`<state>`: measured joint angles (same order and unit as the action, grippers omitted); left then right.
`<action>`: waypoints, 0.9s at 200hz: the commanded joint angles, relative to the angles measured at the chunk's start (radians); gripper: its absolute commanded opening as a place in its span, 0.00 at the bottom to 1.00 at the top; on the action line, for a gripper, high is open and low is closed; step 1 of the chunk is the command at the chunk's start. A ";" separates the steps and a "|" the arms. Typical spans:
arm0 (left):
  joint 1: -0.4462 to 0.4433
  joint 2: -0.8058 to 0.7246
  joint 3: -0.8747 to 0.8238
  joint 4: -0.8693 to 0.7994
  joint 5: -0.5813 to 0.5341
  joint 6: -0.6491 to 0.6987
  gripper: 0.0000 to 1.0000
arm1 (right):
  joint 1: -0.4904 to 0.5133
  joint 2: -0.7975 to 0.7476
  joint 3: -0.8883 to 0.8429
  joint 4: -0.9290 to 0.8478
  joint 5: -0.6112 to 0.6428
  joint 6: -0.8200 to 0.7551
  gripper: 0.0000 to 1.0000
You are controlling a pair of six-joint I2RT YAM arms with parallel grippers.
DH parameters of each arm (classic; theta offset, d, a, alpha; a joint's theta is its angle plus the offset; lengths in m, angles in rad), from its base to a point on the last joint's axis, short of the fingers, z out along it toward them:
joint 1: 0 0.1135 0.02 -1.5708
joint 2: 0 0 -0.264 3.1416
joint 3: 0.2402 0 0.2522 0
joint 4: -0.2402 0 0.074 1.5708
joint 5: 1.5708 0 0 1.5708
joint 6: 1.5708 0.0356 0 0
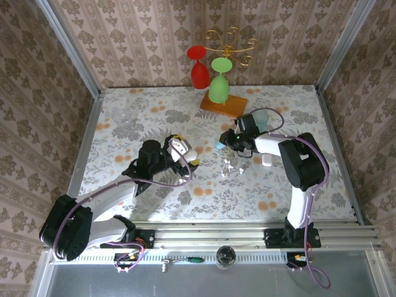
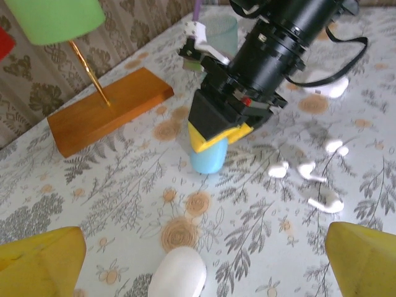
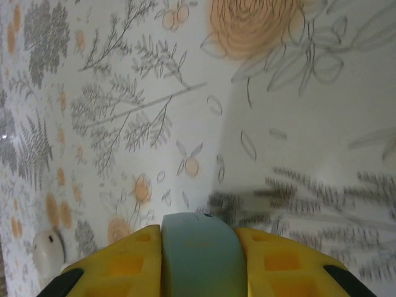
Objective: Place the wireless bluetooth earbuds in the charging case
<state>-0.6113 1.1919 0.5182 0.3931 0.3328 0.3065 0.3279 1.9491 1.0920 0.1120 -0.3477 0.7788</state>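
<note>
My right gripper (image 3: pixel 198 250) is shut on a light blue charging case (image 3: pixel 198 257), which is held between its yellow fingers (image 2: pixel 219 133). In the top view this gripper (image 1: pixel 228 142) is right of centre. Several tiny white earbuds (image 2: pixel 326 201) lie loose on the cloth just beside it (image 1: pixel 232 166). My left gripper (image 2: pixel 204 258) is open, its yellow fingertips (image 2: pixel 43 263) far apart at the frame's bottom corners. A white rounded case (image 2: pixel 178 272) lies on the table between them, untouched (image 1: pixel 189 152).
A wooden stand (image 1: pixel 224 103) with a green glass (image 1: pixel 219 86) and a red glass (image 1: pixel 199 71) sits at the back. A translucent cup (image 2: pixel 221 34) stands behind the right arm. Another white case (image 1: pixel 266 159) lies by the right forearm. A clear glass item (image 1: pixel 124 117) is far left.
</note>
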 commanded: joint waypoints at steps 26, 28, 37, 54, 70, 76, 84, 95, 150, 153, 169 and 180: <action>0.031 0.076 0.100 -0.179 -0.051 0.176 1.00 | 0.003 0.126 0.151 -0.047 0.053 -0.045 0.27; 0.035 0.080 0.105 -0.185 -0.049 0.184 1.00 | 0.002 0.128 0.156 -0.050 0.054 -0.045 0.28; 0.046 0.098 0.130 -0.228 -0.045 0.219 1.00 | 0.003 0.131 0.172 -0.066 0.061 -0.055 0.33; 0.066 0.130 0.182 -0.319 -0.026 0.282 1.00 | 0.002 0.110 0.186 -0.094 0.076 -0.078 0.48; 0.079 0.166 0.241 -0.437 -0.016 0.354 1.00 | 0.001 0.071 0.184 -0.121 0.092 -0.104 0.58; 0.083 0.180 0.265 -0.474 -0.017 0.381 1.00 | 0.000 0.054 0.181 -0.133 0.098 -0.114 0.61; 0.088 0.203 0.293 -0.520 -0.021 0.412 1.00 | 0.001 0.028 0.172 -0.144 0.104 -0.124 0.65; 0.091 0.237 0.328 -0.565 -0.039 0.434 0.93 | 0.002 -0.005 0.150 -0.149 0.107 -0.135 0.70; 0.093 0.407 0.485 -0.723 -0.034 0.537 0.88 | 0.036 -0.218 -0.027 -0.131 0.093 -0.132 0.80; 0.093 0.417 0.493 -0.727 -0.035 0.542 0.88 | 0.040 -0.230 -0.036 -0.130 0.094 -0.131 0.80; 0.094 0.472 0.536 -0.757 -0.037 0.562 0.88 | 0.061 -0.294 -0.084 -0.129 0.097 -0.126 0.80; 0.094 0.506 0.561 -0.772 -0.031 0.575 0.88 | 0.073 -0.333 -0.114 -0.126 0.103 -0.124 0.80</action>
<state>-0.5220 1.6409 1.0149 -0.2802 0.2905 0.8066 0.3710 1.7012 1.0344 -0.0055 -0.2649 0.6575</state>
